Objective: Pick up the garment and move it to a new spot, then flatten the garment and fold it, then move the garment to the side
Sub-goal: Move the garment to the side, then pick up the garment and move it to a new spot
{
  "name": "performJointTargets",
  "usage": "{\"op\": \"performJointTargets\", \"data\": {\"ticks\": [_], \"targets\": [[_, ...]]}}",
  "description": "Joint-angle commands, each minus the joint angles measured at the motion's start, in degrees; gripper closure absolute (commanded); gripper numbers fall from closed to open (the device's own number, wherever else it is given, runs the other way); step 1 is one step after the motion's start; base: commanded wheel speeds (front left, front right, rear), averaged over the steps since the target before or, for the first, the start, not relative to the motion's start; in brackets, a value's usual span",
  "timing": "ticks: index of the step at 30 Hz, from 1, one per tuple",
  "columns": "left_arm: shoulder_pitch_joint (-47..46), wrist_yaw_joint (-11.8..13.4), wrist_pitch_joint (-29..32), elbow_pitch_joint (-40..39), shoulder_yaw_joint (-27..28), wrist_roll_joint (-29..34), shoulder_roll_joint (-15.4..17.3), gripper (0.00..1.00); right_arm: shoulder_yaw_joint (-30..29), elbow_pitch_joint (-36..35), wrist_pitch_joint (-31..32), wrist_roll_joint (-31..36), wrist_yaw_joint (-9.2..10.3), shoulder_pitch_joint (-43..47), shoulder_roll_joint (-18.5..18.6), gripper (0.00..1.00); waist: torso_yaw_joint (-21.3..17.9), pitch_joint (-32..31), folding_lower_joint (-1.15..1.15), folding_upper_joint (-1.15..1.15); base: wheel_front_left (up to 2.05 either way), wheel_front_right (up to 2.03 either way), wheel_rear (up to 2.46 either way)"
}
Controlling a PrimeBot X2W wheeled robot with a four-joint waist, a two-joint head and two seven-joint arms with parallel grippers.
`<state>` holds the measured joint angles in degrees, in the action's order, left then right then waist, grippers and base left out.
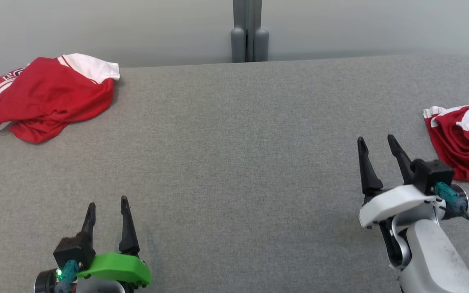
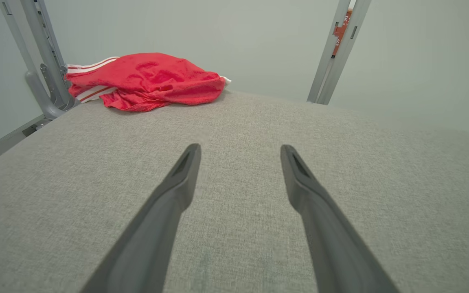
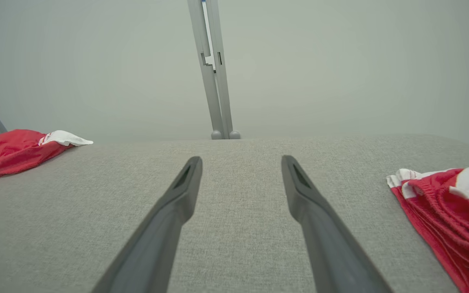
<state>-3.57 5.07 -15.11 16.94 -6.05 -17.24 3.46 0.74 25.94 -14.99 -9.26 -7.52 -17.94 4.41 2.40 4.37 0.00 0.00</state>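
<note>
Mistaking one cloth for the other is the first risk, since two red garments lie on the grey table (image 1: 234, 171). At the far left corner sits the crumpled red jersey (image 1: 47, 97), white-sleeved and right at the table's edge, where a tug on one loose layer could, I judge, drag it over the side. At the far right lies the red mesh garment (image 1: 466, 142), which the head view's border cuts off, so how much of it reaches past the table cannot be told. Pinching a single fold of either heap would probably lift it as a twisted bundle and make the flattening harder. Fingers driven too low could also snag the table's woven cover instead of the cloth. The left pincer (image 1: 108, 202) hovers at the near left with its jaws spread wide and nothing between them. The red jersey is well apart from it, far ahead and off to its left, and in the left wrist view it shows above and left of the fingers. The right pincer (image 1: 376, 139) is likewise spread wide and empty, over bare table. The red mesh garment lies near it on its right side, not touching, low and to the right in the right wrist view. That closeness makes it, in my judgement, the likelier piece to pick up.
</note>
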Motion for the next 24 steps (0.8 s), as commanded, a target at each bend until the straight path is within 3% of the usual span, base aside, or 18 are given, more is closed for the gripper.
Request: {"op": "performJointTargets", "data": {"ticks": [1,10,24], "targets": [[1.4,-0.3,0.0,-0.2,-0.1,0.2,-0.1,0.0,-0.9,-2.2,-0.2,1.0,0.06,2.3,-0.3,0.0,1.8,-2.4,0.0,0.0,0.0,0.0,0.0],[3.9,-1.0,0.0,-1.3,-0.9,-0.3,-0.5,0.0,2.3,-12.7,-0.2,-2.5,0.06,13.2,-1.4,0.0,1.5,-4.1,0.0,0.0,0.0,0.0,0.0],[2.4,-0.9,0.0,-2.4,-2.5,-0.1,-0.5,0.0,2.8,-13.8,-0.2,-2.6,0.06,15.0,-1.5,0.0,1.1,-4.3,0.0,0.0,0.0,0.0,0.0]]}}
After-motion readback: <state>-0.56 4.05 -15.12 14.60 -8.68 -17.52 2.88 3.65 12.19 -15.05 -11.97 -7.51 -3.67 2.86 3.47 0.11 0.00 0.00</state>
